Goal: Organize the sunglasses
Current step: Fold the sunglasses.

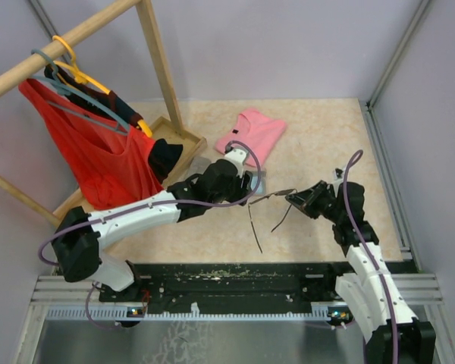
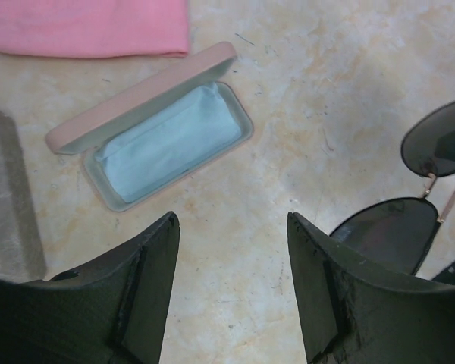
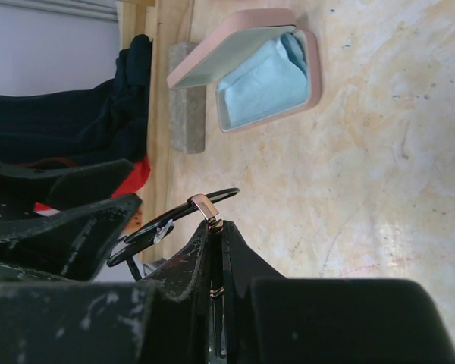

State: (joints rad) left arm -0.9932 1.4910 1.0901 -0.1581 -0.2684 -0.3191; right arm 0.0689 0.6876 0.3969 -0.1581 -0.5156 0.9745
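Observation:
A pair of dark wire-framed sunglasses [image 1: 273,197] hangs above the table, its slim arms unfolded and dangling. My right gripper [image 3: 220,227] is shut on the frame at one hinge, and the dark lenses [image 3: 171,216] stick out to its left. In the left wrist view the two lenses [image 2: 432,148] show at the right edge. My left gripper [image 2: 231,220] is open with only bare table between its fingers, hovering just left of the sunglasses. A pink case [image 2: 167,136] lies open beyond it, lined with a light-blue cloth.
A closed grey case [image 3: 186,98] lies left of the pink one. A folded pink garment [image 1: 252,133] lies further back. A wooden clothes rack [image 1: 163,68] with a red shirt [image 1: 98,159] on hangers stands at the back left, its base frame on the table.

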